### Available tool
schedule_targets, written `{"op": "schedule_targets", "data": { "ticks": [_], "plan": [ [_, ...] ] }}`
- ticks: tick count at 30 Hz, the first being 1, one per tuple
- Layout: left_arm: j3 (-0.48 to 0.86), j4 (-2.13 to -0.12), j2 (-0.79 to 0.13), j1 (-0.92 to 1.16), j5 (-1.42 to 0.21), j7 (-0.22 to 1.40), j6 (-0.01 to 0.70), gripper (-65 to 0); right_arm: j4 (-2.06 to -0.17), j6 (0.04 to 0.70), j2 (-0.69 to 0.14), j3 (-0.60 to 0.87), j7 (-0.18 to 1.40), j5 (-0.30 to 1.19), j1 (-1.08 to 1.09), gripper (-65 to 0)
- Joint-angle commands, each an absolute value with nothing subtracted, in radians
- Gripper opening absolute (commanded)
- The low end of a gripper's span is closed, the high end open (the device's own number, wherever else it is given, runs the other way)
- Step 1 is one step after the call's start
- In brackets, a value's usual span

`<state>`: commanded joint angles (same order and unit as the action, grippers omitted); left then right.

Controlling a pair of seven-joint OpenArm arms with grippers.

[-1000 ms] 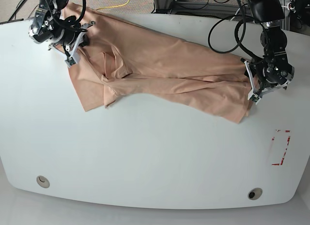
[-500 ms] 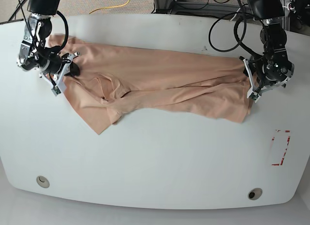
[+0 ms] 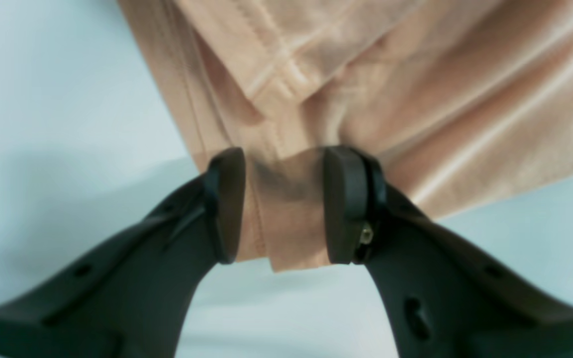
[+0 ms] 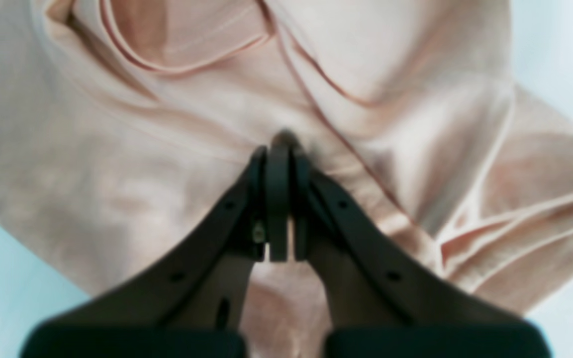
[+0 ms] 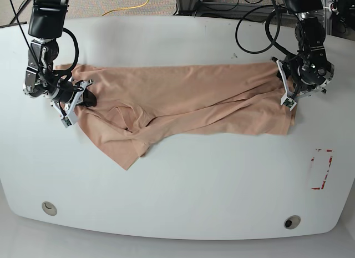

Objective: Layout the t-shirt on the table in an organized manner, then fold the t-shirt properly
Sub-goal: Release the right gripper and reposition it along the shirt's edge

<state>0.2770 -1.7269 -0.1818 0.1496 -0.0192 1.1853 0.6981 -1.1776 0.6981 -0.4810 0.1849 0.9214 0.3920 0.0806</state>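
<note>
While the t-shirt lies stretched lengthwise across the far half of the table, the right gripper pinches one end fully closed and the left gripper, jaws partly apart, straddles the opposite hem.

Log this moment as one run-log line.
phase: spreading | t-shirt: stretched sideways on table, bunched mid-left | left claw: fabric between parted pads | right claw: shut on t-shirt
</note>
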Motion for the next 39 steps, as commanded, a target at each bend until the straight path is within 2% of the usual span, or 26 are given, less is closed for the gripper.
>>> {"op": "schedule_targets", "data": {
  "ticks": [4,9,11,14,15,17,20,24,31,39],
  "plan": [
    [0.275,-1.764,-0.166,0.151,-0.018,1.185,0.698,-40.4,-1.194,0.698,-0.487,0.183,0.932,0.403,0.088,-62.9],
    [0.277,-1.81,-0.173,0.145,-0.018,1.188,0.698,-40.4,-1.371,0.698,-0.483,0.197,1.026,0.404,0.088,-61.0],
    [0.277,-1.836,-0.189,0.127,-0.018,1.207,0.698,-40.4,-1.455,0.698,-0.475,0.229,1.075,0.404,0.088,-54.7],
    [0.275,-1.848,-0.202,0.079,-0.022,1.287,0.698,-40.0,-1.56,0.698,-0.42,0.269,1.132,0.392,0.117,-41.4],
    [0.275,-1.85,-0.202,0.068,-0.022,1.297,0.698,-39.9,-1.57,0.698,-0.415,0.272,1.139,0.392,0.125,-39.5],
    [0.275,-1.854,-0.213,0.019,-0.024,1.348,0.698,-35.6,-1.578,0.698,-0.392,0.278,1.17,0.384,0.171,-30.3],
    [0.275,-1.863,-0.216,-0.007,-0.024,1.353,0.698,-31.9,-1.569,0.698,-0.374,0.278,1.168,0.358,0.22,-26.0],
    [0.271,-1.87,-0.232,-0.047,-0.024,1.353,0.698,-30.8,-1.452,0.698,-0.318,0.252,1.127,0.28,0.331,-25.0],
    [0.271,-1.868,-0.232,-0.117,-0.022,1.353,0.698,-31.0,-1.164,0.698,-0.297,0.153,0.926,0.176,0.481,-25.0],
    [0.271,-1.867,-0.234,-0.13,-0.021,1.353,0.698,-31.1,-0.785,0.698,-0.298,0.142,0.704,0.139,0.647,-24.9]
  ]
}}
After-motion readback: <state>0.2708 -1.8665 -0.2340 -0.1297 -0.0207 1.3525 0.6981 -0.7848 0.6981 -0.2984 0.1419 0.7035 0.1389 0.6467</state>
